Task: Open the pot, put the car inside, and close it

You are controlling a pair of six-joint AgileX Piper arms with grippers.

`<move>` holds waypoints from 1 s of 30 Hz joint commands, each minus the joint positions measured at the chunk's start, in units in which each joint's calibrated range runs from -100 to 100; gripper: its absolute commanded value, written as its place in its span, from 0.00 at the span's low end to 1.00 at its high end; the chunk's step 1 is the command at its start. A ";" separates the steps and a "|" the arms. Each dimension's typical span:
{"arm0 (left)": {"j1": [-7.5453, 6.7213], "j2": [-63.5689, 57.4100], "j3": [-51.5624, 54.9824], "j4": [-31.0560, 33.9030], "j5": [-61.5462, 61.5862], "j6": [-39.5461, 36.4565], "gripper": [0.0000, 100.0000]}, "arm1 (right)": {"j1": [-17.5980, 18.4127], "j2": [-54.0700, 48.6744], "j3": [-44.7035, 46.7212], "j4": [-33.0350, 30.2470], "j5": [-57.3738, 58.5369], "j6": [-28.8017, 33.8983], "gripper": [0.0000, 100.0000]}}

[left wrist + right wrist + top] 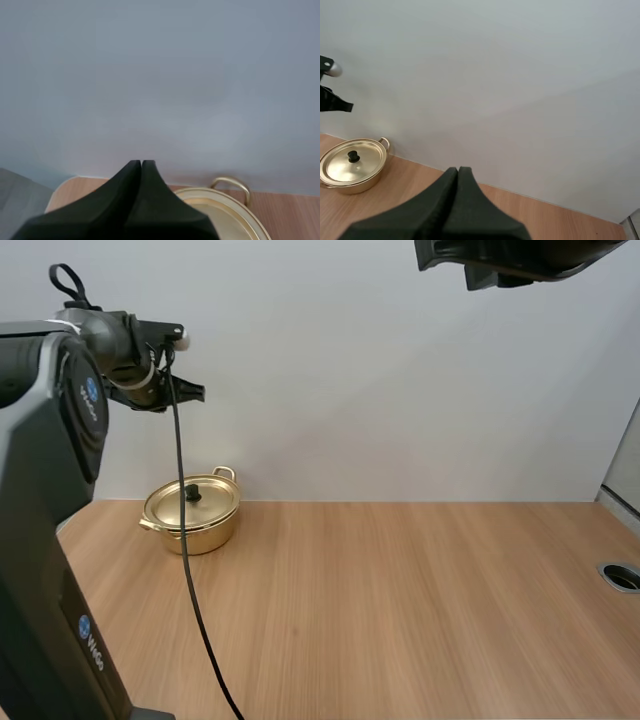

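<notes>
Closed left gripper (141, 163) hangs above lidded pot (227, 212)

wall (400, 390): plain pale grey-white, runs the full width behind the table
table (400, 610): light wood with straight grain, matte top, back edge meets the wall
hole (622, 576): round and dark with a grey rim, set in the table top near its right edge
panel (626, 465): pale grey, upright, far right beside the wall
light: soft, even, shadows faint

pot (227, 212) partly behind left fingers (160, 210)
</notes>
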 commanded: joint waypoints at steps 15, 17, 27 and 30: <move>0.82 -14.45 -0.03 0.00 4.04 0.05 0.00 | -3.39 1.55 36.21 -2.89 -39.06 12.59 0.00; 0.82 -16.26 0.08 0.00 4.04 0.05 0.00 | -3.39 1.55 41.45 -4.42 -47.93 12.59 0.00; 0.74 -28.60 5.90 -1.19 4.04 0.05 0.00 | -3.39 1.61 64.69 -5.01 -82.34 12.59 0.00; 0.74 -33.02 11.34 -3.48 3.86 0.05 0.00 | -3.39 1.61 69.44 -4.02 -81.88 12.59 0.00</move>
